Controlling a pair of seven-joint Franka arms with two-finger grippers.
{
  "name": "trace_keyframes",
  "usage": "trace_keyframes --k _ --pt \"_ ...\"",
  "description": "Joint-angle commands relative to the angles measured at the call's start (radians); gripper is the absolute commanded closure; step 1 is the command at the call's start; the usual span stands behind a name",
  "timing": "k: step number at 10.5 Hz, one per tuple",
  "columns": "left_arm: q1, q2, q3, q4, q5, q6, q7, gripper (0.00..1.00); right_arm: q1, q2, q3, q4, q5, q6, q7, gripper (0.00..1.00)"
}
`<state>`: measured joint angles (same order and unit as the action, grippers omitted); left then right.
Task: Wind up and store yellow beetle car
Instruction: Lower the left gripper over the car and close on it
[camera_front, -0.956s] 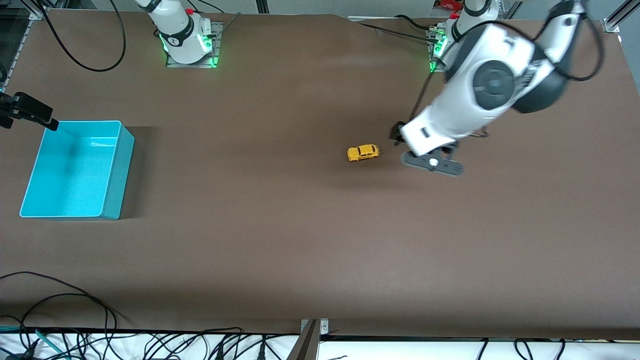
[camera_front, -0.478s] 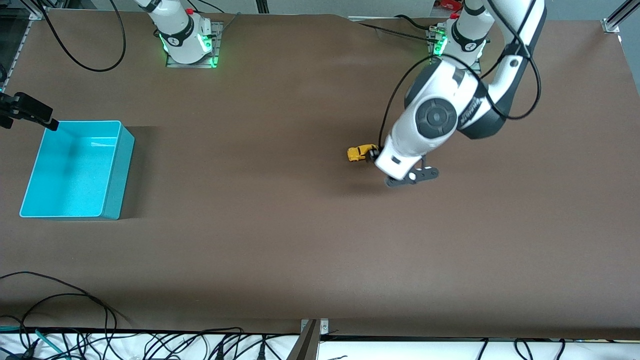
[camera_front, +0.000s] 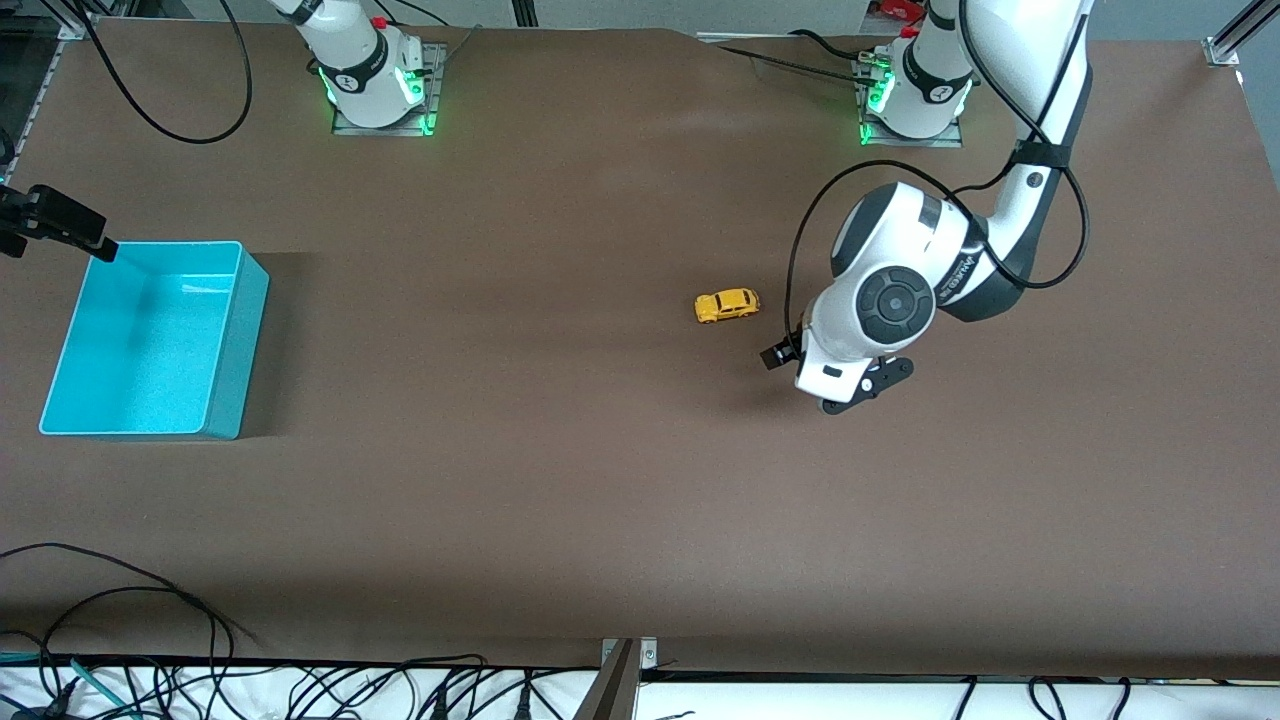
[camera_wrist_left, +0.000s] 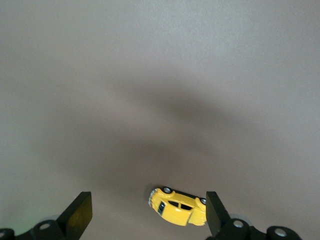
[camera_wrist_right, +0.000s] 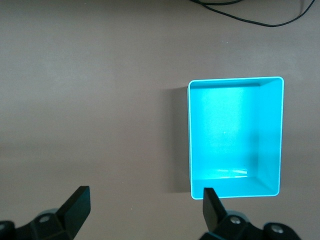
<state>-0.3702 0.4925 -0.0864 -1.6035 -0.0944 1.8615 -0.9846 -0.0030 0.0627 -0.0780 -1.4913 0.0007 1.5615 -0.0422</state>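
The small yellow beetle-shaped toy car (camera_front: 727, 305) sits on its wheels on the brown table, well apart from the turquoise plastic bin (camera_front: 230, 340), toward the left arm's end. The left gripper (camera_wrist_left: 145, 220) hovers just beside the car with its jaws spread and empty, probably lining up to pinch the body for winding. The right gripper (camera_wrist_right: 142, 210), likewise spread and empty, waits high over the table near the bin, keeping clear.
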Motion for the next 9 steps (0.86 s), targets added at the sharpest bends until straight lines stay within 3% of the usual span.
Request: trace_keyframes --k 1,6,9 --pt "-0.013 -0.003 0.008 0.005 -0.011 0.002 -0.313 0.01 -0.006 0.005 0.004 0.019 0.012 -0.006 0.002 0.0" --pt "0.033 -0.012 0.008 -0.073 -0.085 0.008 -0.702 0.0 -0.005 0.005 0.004 0.019 0.012 -0.006 0.002 0.0" --pt "-0.057 -0.008 0.007 -0.145 -0.09 0.143 -0.908 0.01 -0.005 0.005 0.004 0.019 0.012 -0.006 0.002 0.0"
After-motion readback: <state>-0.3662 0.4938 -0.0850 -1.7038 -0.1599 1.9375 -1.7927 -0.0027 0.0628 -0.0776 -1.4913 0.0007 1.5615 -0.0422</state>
